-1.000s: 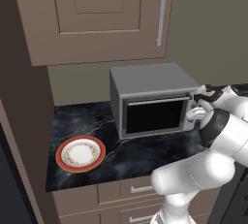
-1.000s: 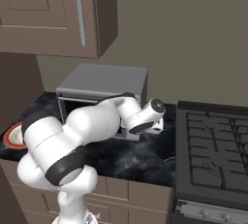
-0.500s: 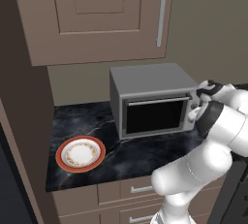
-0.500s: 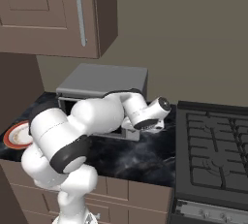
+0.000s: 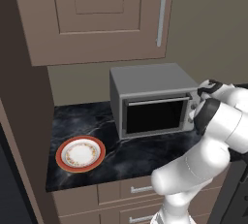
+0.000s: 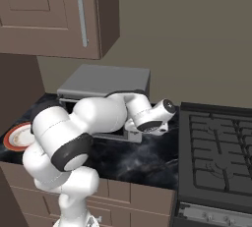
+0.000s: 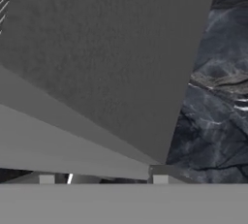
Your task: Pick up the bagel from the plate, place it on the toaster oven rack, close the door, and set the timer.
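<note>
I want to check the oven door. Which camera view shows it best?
The left base view: it shows the door from the front, shut, with its dark window and silver handle. In the right base view the white arm covers most of it. The hand view sits too close to make out a door.

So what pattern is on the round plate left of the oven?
Red-orange rim, white centre, speckled brown ring on the round plate; left base view shows it best.

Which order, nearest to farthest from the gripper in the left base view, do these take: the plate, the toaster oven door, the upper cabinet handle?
Measured from the gripper, at the oven's right front:
1. The door, closed, right beside it to its left.
2. The cabinet handle, on the wall cabinet above the oven.
3. The plate, without a bagel, at the counter's far left front.
</note>
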Motion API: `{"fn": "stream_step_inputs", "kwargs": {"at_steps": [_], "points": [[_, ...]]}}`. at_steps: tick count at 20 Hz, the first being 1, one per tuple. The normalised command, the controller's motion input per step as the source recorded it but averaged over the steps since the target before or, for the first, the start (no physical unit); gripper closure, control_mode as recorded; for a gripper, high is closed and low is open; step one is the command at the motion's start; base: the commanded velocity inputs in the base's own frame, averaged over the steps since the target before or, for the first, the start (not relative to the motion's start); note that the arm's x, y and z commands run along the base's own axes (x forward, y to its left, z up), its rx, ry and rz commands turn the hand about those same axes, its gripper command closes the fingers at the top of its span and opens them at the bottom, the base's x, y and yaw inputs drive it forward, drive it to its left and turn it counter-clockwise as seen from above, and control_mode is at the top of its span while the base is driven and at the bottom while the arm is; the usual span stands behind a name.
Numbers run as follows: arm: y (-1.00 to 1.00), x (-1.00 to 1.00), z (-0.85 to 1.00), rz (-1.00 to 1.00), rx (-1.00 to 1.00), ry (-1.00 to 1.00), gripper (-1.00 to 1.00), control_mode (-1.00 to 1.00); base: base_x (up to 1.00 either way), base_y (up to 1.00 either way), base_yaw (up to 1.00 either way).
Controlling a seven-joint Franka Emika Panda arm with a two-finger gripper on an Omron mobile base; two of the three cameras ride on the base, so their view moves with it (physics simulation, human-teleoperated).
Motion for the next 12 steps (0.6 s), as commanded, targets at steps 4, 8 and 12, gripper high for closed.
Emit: {"fn": "stream_step_inputs", "kwargs": {"at_steps": [4,8,12], "points": [[-0.32,0.12,0.0,-0.04,0.0,-0.03,1.0,-1.0,0.0,0.0,0.0],[-0.43,0.19,0.0,-0.02,0.02,0.0,1.0,-1.0,0.0,0.0,0.0],[-0.51,0.21,0.0,0.0,0.09,0.0,1.0,-1.0,0.0,0.0,0.0]]}}
